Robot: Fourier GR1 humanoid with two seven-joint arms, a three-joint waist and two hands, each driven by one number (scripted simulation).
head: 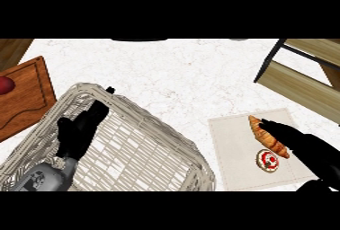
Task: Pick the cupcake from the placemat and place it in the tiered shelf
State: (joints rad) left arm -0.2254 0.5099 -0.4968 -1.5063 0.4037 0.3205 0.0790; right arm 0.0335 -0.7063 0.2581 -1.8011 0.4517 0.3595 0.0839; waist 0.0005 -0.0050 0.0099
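A small cupcake (268, 160) with white icing and a red top sits on the pale placemat (232, 143) at the right. A brown croissant (267, 136) lies on the mat just above it. My right hand (306, 148) reaches in from the lower right, fingers straight, open, lying beside the croissant and just right of the cupcake. The tiered shelf (302, 78), wooden with a black frame, stands at the upper right. My left hand (78, 130) rests open, fingers up, over the wicker basket.
A large whitish wicker basket (153, 134) fills the lower left. A wooden cutting board (23, 96) with a red apple (5, 84) lies at the left edge. White marble counter (179, 67) stretches between basket and shelf.
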